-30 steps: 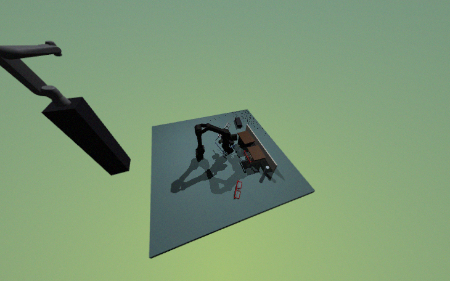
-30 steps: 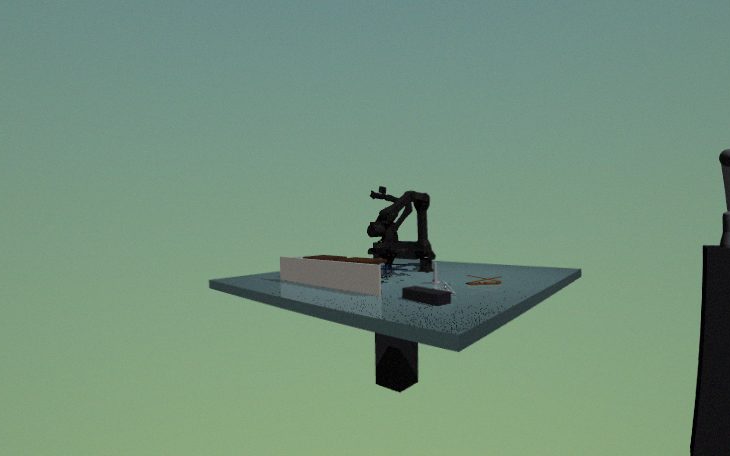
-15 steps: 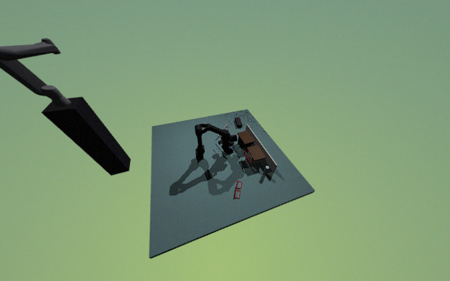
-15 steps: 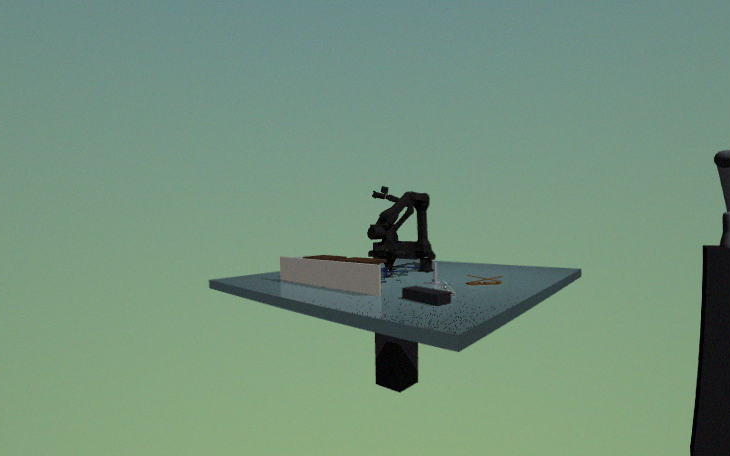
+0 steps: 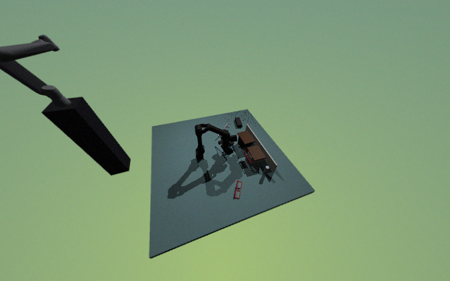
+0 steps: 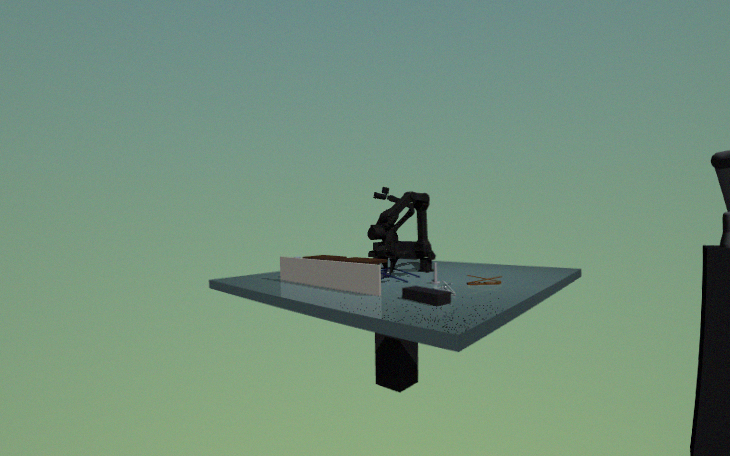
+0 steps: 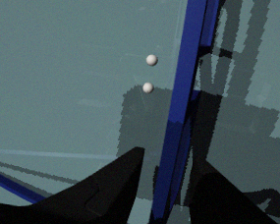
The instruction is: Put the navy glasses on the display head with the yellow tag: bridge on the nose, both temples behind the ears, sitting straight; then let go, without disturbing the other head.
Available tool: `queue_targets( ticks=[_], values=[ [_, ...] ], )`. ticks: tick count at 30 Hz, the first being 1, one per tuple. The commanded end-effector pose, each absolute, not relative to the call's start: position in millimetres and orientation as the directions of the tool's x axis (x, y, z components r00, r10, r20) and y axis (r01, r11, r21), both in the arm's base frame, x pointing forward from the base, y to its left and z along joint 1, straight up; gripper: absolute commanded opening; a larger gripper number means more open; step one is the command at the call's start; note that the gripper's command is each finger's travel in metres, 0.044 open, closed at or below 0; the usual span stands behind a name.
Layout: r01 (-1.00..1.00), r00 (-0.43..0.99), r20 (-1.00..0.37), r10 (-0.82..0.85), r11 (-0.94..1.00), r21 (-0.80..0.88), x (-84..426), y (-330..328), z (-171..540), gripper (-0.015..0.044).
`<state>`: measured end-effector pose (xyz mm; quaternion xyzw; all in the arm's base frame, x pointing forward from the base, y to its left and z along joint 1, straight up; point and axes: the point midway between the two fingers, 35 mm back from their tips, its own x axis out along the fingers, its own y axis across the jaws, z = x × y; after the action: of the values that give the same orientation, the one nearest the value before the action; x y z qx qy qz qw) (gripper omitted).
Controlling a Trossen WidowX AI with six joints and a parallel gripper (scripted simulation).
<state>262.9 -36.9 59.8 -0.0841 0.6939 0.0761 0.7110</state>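
- The black parallel-jaw gripper (image 5: 227, 151) (image 6: 391, 271) (image 7: 167, 162) stands partly open, roughly a quarter of its range, with a gap beside each finger; it has hold of nothing.
- The navy glasses with their slim, straight-edged frame (image 5: 220, 154) (image 6: 410, 273) (image 7: 183, 74) are off the display heads, low over the blue-grey table (image 5: 181, 216) (image 6: 322, 308). One long bar of the frame runs between the fingers in the wrist view, from 7 toward 1 o'clock; whether the frame touches the table, I cannot tell.
- Two small, round, pale balls (image 7: 149, 74) show just to the 9 o'clock side of that bar.
- Seen from the top, two brown flat-topped boxes (image 5: 246, 138) (image 5: 256, 153) lie toward 2 and 3 o'clock from the gripper, with a long pale upright panel (image 5: 261, 145) (image 6: 331, 276) behind them.
- The red-framed glasses (image 5: 238, 189) lie toward 5 o'clock from the gripper, apart from it.
- A dark oblong block (image 5: 238, 122) (image 6: 425, 295) is toward 1 o'clock in the top view.
- The yellow tag and its head are too small or hidden to make out.
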Motion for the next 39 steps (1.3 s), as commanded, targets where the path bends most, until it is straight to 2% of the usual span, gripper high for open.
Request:
queue_targets(
  ticks=[1, 17, 27, 31, 39],
  values=[
    [-0.225, 0.025, -1.000, -0.008, 0.974, -0.014, 262, -36, 61, 0.0108],
    [-0.228, 0.022, -1.000, -0.008, 0.974, -0.012, 259, -26, 70, 0.0108],
    [-0.228, 0.022, -1.000, -0.009, 0.973, -0.013, 261, -37, 117, 0.0108],
    [-0.223, 0.031, -0.999, -0.009, 0.975, -0.016, 262, -36, 113, 0.0200],
    [-0.227, 0.024, -1.000, -0.008, 0.974, -0.014, 260, -31, 115, 0.0200]
  ],
)
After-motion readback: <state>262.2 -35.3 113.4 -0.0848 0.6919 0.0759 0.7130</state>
